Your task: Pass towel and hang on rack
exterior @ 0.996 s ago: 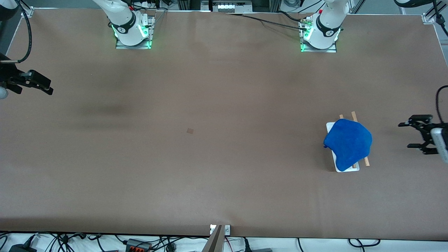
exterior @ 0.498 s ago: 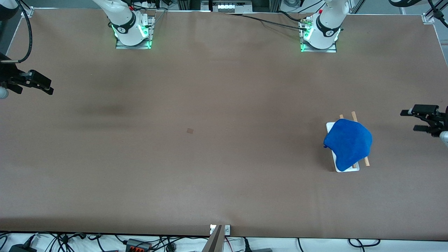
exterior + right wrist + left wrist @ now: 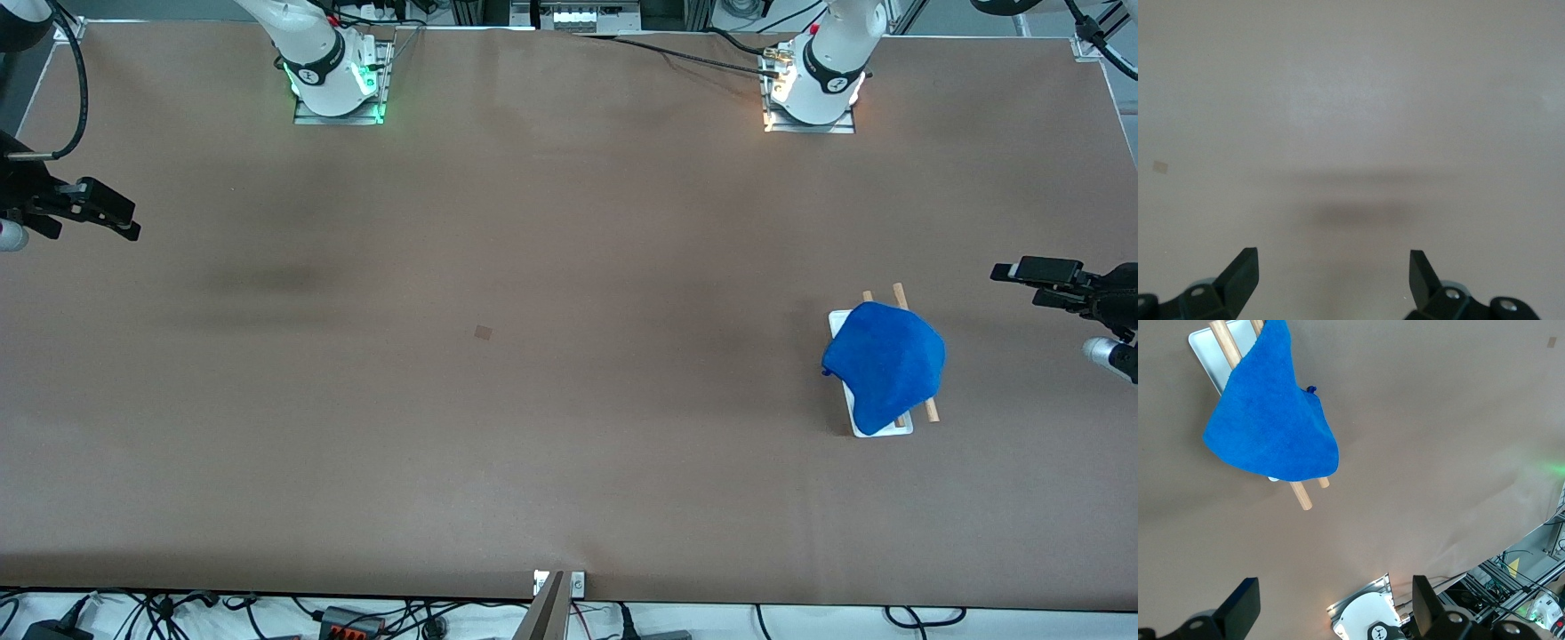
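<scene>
Already the towel (image 3: pixel 885 364) lay draped over the rack (image 3: pixel 876 428) near the left arm's end of the tabletop (image 3: pixel 533 400). We kept both the left gripper (image 3: pixel 1036 283) and the right gripper (image 3: pixel 111 220) wide open, empty, off to the sides. We judged nothing was left but resting.

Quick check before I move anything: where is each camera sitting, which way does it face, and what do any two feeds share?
Front view: high across the table, facing both bases; left gripper and right gripper sit at opposite table ends.
Left wrist view: on the left wrist, looking down past its open fingers at the towel draped over the rack.
Right wrist view: on the right wrist, facing bare table between its open fingers.
Shared: towel and rack appear in front and left wrist views.
</scene>
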Motion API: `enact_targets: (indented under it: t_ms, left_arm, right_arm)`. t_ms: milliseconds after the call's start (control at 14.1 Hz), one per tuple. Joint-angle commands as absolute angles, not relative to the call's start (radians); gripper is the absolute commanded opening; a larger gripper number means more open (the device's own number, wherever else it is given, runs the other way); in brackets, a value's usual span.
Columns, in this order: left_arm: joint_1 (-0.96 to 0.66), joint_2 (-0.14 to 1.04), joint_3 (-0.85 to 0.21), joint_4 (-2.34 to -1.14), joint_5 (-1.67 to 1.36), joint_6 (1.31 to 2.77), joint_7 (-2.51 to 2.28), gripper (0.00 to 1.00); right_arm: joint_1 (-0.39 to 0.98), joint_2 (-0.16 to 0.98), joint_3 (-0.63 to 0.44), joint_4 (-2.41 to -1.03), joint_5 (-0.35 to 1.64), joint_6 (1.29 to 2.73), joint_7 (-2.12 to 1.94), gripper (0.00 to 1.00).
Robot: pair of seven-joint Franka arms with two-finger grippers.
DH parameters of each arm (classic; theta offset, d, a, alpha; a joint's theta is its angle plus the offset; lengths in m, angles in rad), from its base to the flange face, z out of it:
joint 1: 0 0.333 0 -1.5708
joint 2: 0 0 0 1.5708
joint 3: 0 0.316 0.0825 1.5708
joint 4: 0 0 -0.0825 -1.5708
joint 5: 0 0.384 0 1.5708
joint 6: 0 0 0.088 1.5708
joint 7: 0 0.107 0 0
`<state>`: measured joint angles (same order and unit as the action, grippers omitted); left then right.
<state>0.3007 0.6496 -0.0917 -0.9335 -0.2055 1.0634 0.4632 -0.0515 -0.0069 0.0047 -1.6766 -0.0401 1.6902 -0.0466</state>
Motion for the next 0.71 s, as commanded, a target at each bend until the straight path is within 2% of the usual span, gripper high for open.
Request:
enact_targets:
  t_ms: [0, 213, 427, 640]
  left_arm:
    - [0.260, 0.627, -0.083, -0.923, -0.175, 1.075, 0.434, 1.00]
    - [0.187, 0.594, -0.080, -0.923, -0.072, 1.085, 0.362, 1.00]
    - [0.181, 0.592, -0.084, -0.923, -0.064, 1.085, 0.351, 1.00]
    - [0.146, 0.537, -0.074, -0.963, -0.054, 1.156, 0.347, 1.00]
  right_arm:
    - [-0.051, -0.020, 0.009, -1.687, -0.049, 1.692, -0.032, 1.00]
    - [-0.051, -0.020, 0.009, -1.687, -0.049, 1.681, -0.034, 1.00]
    - [-0.051, -0.023, 0.009, -1.686, -0.048, 1.681, -0.032, 1.00]
    - [-0.051, -0.021, 0.009, -1.686, -0.043, 1.686, -0.032, 1.00]
